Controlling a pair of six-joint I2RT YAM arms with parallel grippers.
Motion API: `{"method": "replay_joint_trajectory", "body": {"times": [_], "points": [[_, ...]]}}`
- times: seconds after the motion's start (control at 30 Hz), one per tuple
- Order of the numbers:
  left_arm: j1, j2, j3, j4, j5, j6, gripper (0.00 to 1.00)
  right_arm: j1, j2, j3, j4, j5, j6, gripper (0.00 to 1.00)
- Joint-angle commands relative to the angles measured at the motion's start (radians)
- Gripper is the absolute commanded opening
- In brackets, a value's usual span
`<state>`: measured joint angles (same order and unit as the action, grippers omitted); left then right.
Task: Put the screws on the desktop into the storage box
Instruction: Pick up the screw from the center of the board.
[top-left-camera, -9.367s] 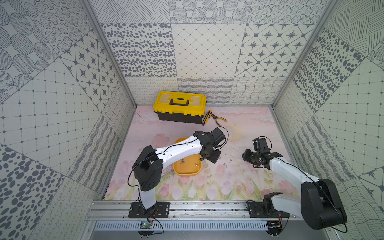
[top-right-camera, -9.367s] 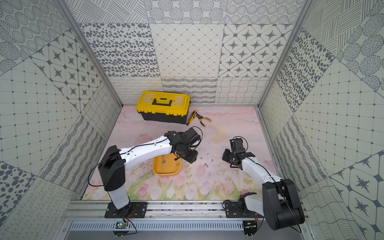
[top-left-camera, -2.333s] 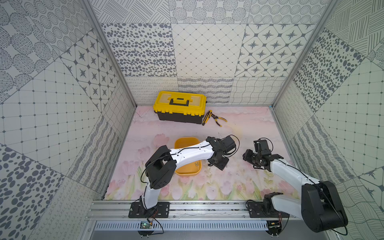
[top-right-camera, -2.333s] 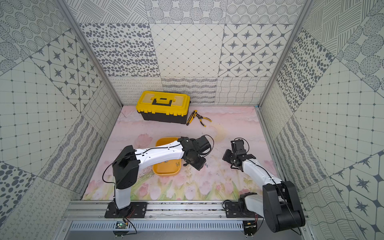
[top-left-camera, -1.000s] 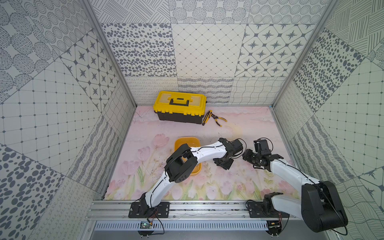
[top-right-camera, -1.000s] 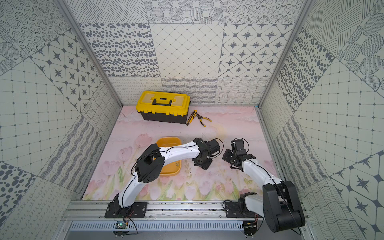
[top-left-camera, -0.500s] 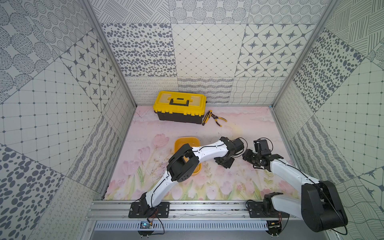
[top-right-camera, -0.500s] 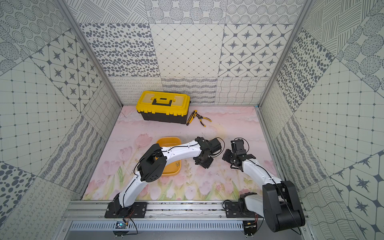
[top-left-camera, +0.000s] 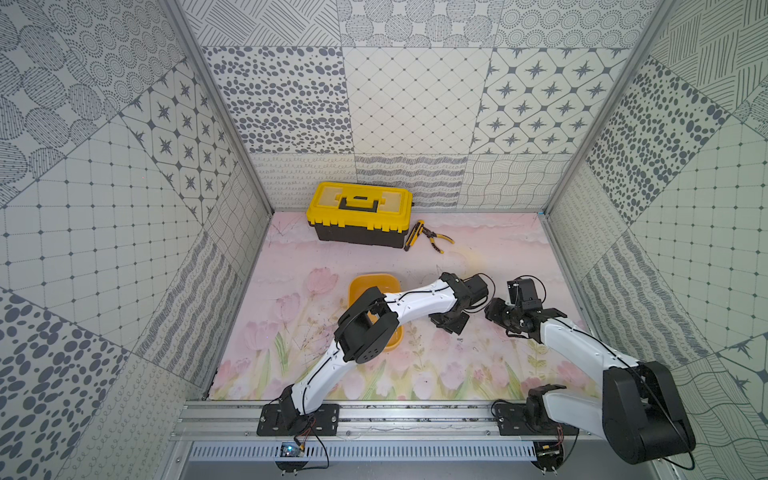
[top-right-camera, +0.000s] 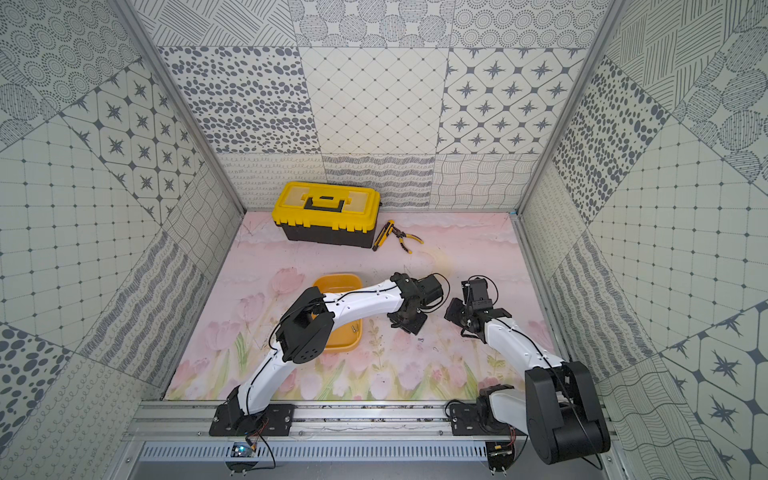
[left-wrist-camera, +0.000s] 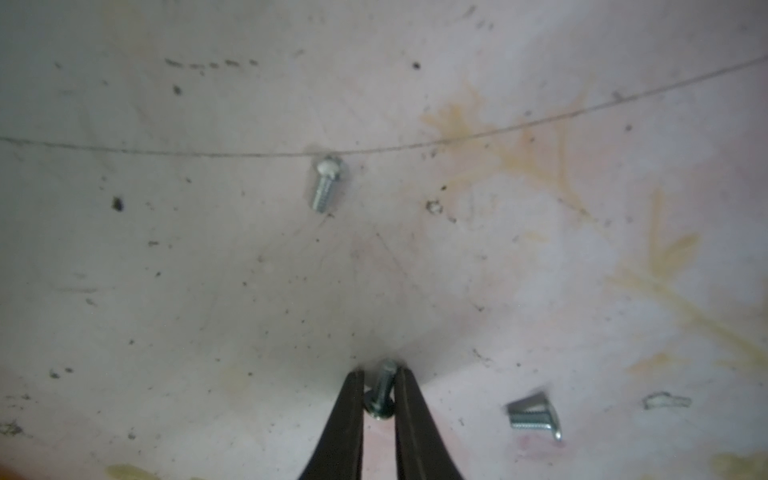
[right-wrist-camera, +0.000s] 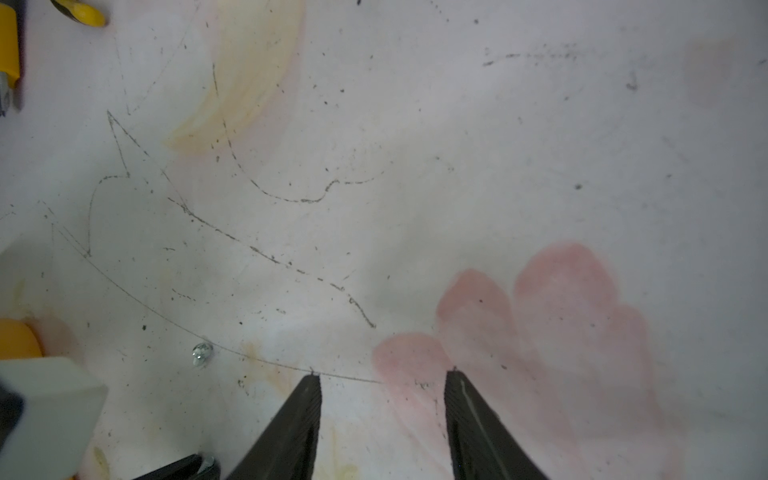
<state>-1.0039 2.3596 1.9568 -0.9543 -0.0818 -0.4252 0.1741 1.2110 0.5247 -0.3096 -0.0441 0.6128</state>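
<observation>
Screws (left-wrist-camera: 326, 187) loose on the pink surface (top-left-camera: 478, 365) by both arms | left gripper (left-wrist-camera: 380, 370) clenched on one screw (left-wrist-camera: 379, 401), tips at the surface | right gripper (right-wrist-camera: 384, 374) released, empty, just beside it | storage box (top-right-camera: 336, 277) partly under left forearm | toolbox (top-left-camera: 359, 208) at far wall

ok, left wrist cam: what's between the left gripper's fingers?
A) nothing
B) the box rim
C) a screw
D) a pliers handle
C: in the left wrist view the left gripper has its two black fingers closed against either side of a small silver screw.
</observation>
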Motion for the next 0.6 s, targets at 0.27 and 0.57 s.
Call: {"method": "replay_joint_trajectory", "body": {"times": [0.27, 0.57], "points": [[0.014, -0.065, -0.029, -0.03, -0.021, 0.012, 0.0, -0.002, 0.013, 0.003, 0.03, -0.002, -0.008, 0.53], [0.058, -0.404, -0.176, -0.065, -0.092, 0.023, 0.0, -0.002, 0.015, 0.004, 0.029, -0.003, -0.008, 0.53]]}}
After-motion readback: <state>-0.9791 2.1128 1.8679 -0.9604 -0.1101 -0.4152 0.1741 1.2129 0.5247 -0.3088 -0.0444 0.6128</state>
